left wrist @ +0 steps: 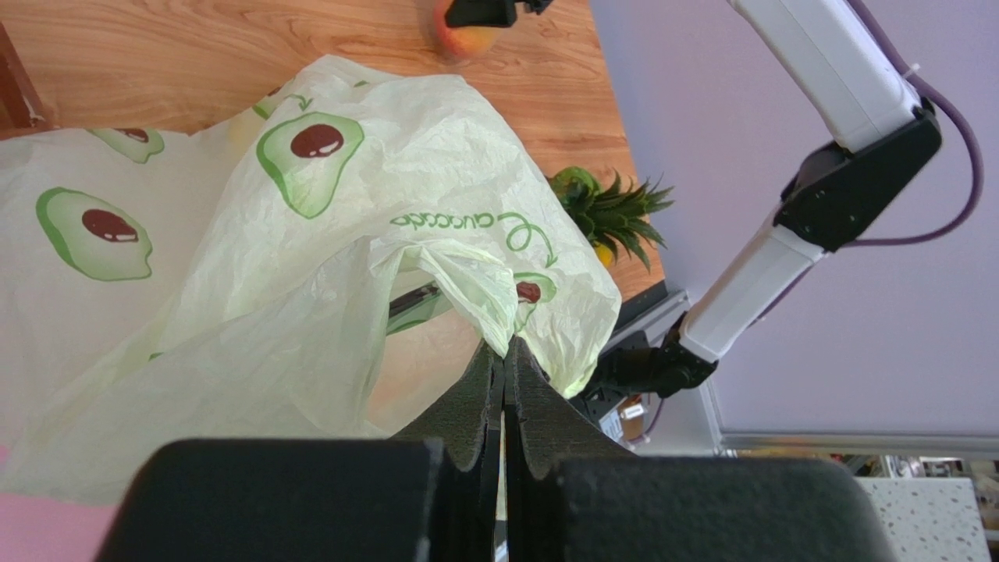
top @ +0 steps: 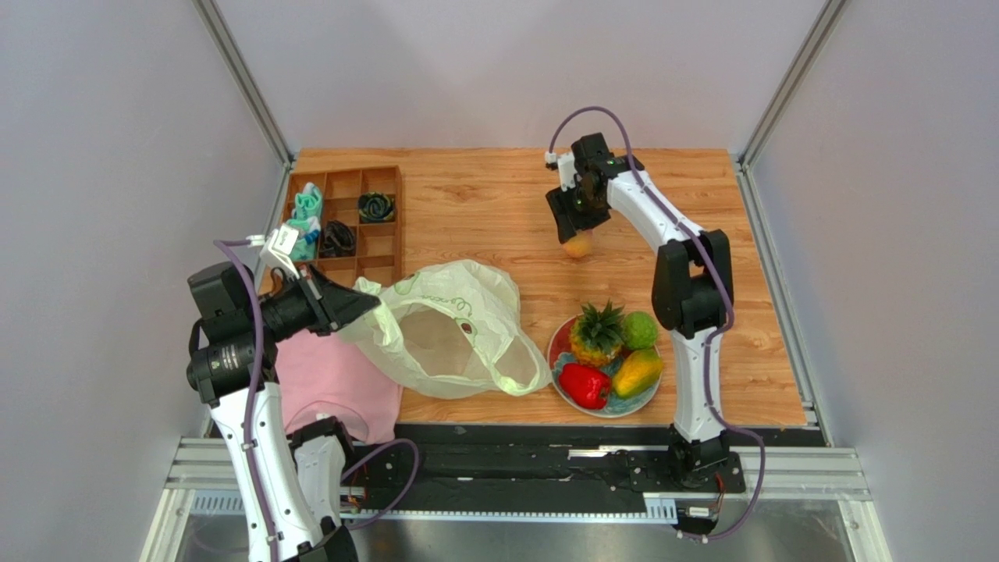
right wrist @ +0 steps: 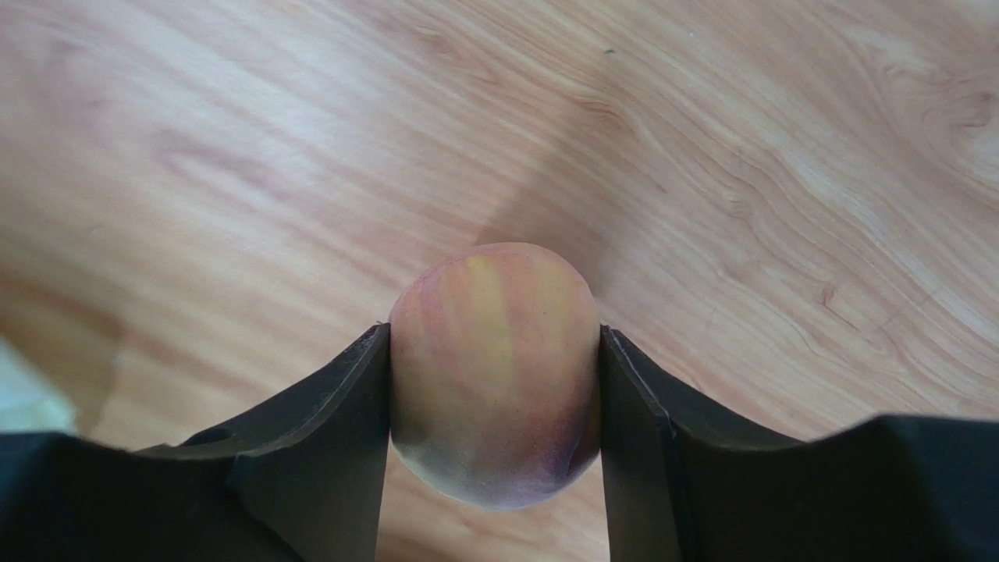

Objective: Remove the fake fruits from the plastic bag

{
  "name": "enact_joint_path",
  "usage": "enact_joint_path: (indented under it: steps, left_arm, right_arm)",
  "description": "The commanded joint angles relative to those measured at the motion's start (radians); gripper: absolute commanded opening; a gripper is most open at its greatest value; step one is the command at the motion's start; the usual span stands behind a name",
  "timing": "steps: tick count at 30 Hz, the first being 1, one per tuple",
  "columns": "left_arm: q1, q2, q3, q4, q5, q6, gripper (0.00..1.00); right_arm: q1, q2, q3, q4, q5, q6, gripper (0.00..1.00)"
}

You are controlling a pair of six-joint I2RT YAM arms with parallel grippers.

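The pale green plastic bag (top: pixel 452 328) with avocado prints lies open left of the plate; it fills the left wrist view (left wrist: pixel 293 234). My left gripper (top: pixel 358 302) is shut on the bag's edge (left wrist: pixel 507 340) and holds it up. My right gripper (top: pixel 577 228) is shut on the peach (top: pixel 576 246) above the far table; the peach (right wrist: pixel 495 363) sits between both fingers. The pineapple (top: pixel 598 331), bumpy green ball (top: pixel 639 329), red pepper (top: pixel 583 384) and mango (top: pixel 637 372) lie on the patterned plate (top: pixel 559 349).
A wooden compartment tray (top: pixel 346 223) with small items stands at the back left. A pink cloth (top: pixel 334 375) lies under the bag's left side. The table's front edge has a black rail (top: pixel 528 436).
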Motion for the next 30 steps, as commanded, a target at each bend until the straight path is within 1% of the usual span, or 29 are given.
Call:
enact_joint_path:
  steps: [1, 2, 4, 5, 6, 8, 9, 11, 12, 13, 14, 15, 16, 17, 18, 19, 21, 22, 23, 25, 26, 30]
  left_arm:
    - [0.008, 0.015, -0.011, 0.074, 0.01, -0.026, 0.0]
    - [0.007, 0.018, -0.009, 0.091, 0.01, -0.029, 0.0]
    - [0.007, 0.029, -0.003, 0.105, 0.013, -0.043, 0.0]
    - [0.007, 0.037, 0.0, 0.119, 0.011, -0.046, 0.0]
    - [0.007, 0.041, 0.006, 0.122, 0.014, -0.054, 0.0]
    - [0.008, 0.055, 0.011, 0.145, 0.017, -0.064, 0.0]
    - [0.007, 0.058, 0.012, 0.154, 0.02, -0.08, 0.0]
    - [0.007, 0.074, 0.015, 0.176, 0.022, -0.089, 0.0]
    - [0.007, 0.077, 0.017, 0.182, 0.022, -0.098, 0.0]
    - [0.007, 0.08, 0.017, 0.188, 0.027, -0.104, 0.0]
    - [0.008, 0.089, 0.018, 0.199, 0.028, -0.106, 0.0]
    - [0.007, 0.094, 0.018, 0.2, 0.031, -0.115, 0.0]
    - [0.008, 0.095, 0.02, 0.203, 0.031, -0.115, 0.0]
    - [0.007, 0.1, 0.02, 0.209, 0.034, -0.118, 0.0]
    - [0.008, 0.101, 0.018, 0.213, 0.033, -0.123, 0.0]
    - [0.007, 0.101, 0.018, 0.216, 0.031, -0.124, 0.0]
    - [0.007, 0.1, 0.012, 0.226, 0.036, -0.137, 0.0]
    - [0.007, 0.1, 0.011, 0.226, 0.039, -0.14, 0.0]
    - [0.007, 0.097, 0.009, 0.226, 0.04, -0.141, 0.0]
    - [0.007, 0.092, 0.006, 0.228, 0.045, -0.141, 0.0]
    - [0.007, 0.089, 0.0, 0.228, 0.047, -0.146, 0.0]
    - [0.007, 0.078, -0.002, 0.223, 0.045, -0.15, 0.0]
  right_arm:
    - [0.003, -0.267, 0.011, -0.004, -0.153, 0.007, 0.22]
    - [0.002, -0.345, -0.021, -0.011, -0.162, 0.01, 0.22]
    - [-0.002, -0.434, -0.084, -0.039, -0.167, 0.01, 0.22]
    - [-0.003, -0.553, -0.142, -0.041, -0.169, 0.007, 0.22]
    - [-0.014, -0.612, -0.258, -0.039, -0.178, -0.007, 0.22]
    - [-0.029, -0.745, -0.392, -0.038, -0.182, -0.016, 0.22]
    - [-0.052, -0.878, -0.515, -0.038, -0.21, -0.025, 0.22]
    - [-0.064, -1.005, -0.617, -0.05, -0.238, -0.05, 0.22]
    - [-0.064, -1.144, -0.673, -0.073, -0.265, -0.069, 0.22]
    - [-0.064, -1.209, -0.766, -0.083, -0.281, -0.106, 0.22]
    - [-0.064, -1.287, -0.818, -0.093, -0.302, -0.123, 0.23]
    - [-0.061, -1.354, -0.858, -0.122, -0.355, -0.151, 0.24]
    - [-0.057, -1.471, -0.921, -0.143, -0.382, -0.209, 0.27]
    - [-0.048, -1.514, -0.944, -0.163, -0.397, -0.235, 0.27]
    - [-0.043, -1.547, -0.945, -0.163, -0.447, -0.26, 0.3]
    - [-0.032, -1.586, -0.975, -0.156, -0.442, -0.281, 0.33]
    - [-0.006, -1.576, -0.991, -0.166, -0.431, -0.323, 0.32]
    - [-0.005, -1.541, -0.995, -0.18, -0.431, -0.356, 0.29]
    - [-0.005, -1.518, -1.009, -0.198, -0.439, -0.428, 0.29]
    - [-0.005, -1.484, -1.033, -0.234, -0.433, -0.497, 0.27]
    - [-0.005, -1.458, -1.069, -0.231, -0.42, -0.54, 0.27]
    - [-0.005, -1.427, -1.127, -0.136, -0.393, -0.562, 0.29]
